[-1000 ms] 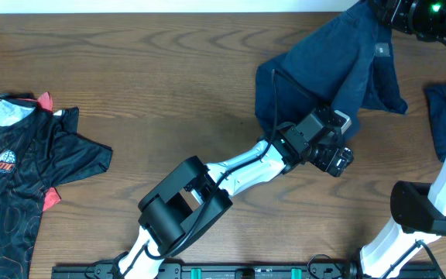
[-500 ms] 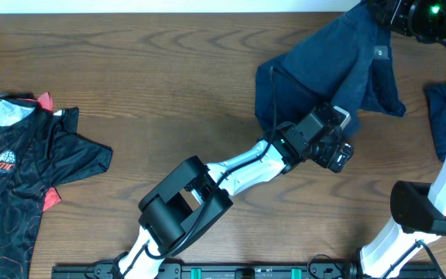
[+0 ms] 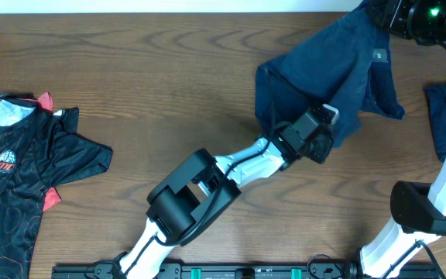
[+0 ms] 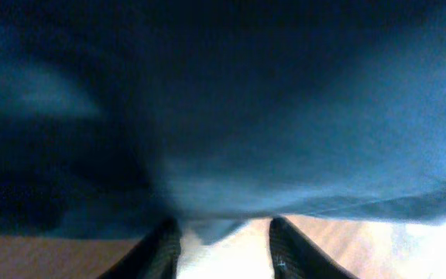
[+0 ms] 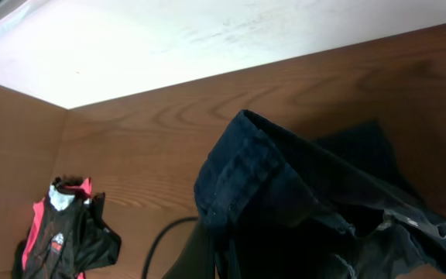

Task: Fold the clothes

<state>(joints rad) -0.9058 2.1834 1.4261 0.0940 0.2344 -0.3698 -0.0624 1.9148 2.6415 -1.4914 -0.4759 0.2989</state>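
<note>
The clothes [image 3: 339, 62] are a plain navy garment, part draped on the table at the upper right and part pulled up toward the far corner. My right gripper [image 3: 379, 14] is shut on its top edge, and the fabric [image 5: 285, 194] hangs bunched in front of the dark fingers [image 5: 207, 252]. My left gripper [image 3: 333, 132] sits at the garment's lower hem. In the left wrist view the blurred navy cloth [image 4: 246, 116] fills the frame. A small corner of it hangs between the two fingertips of the left gripper [image 4: 223, 226], whose jaws stand apart with table showing between them.
A black and red printed jersey [image 3: 22, 170] lies spread at the table's left edge. More navy fabric [image 3: 444, 116] lies at the right edge. The right arm's base [image 3: 416, 213] stands at the lower right, and the left arm [image 3: 231, 167] stretches diagonally across the middle.
My left gripper has moved up and left, in under the garment's lower hem, and its jaws have narrowed. The right gripper still holds the garment up in the same place.
</note>
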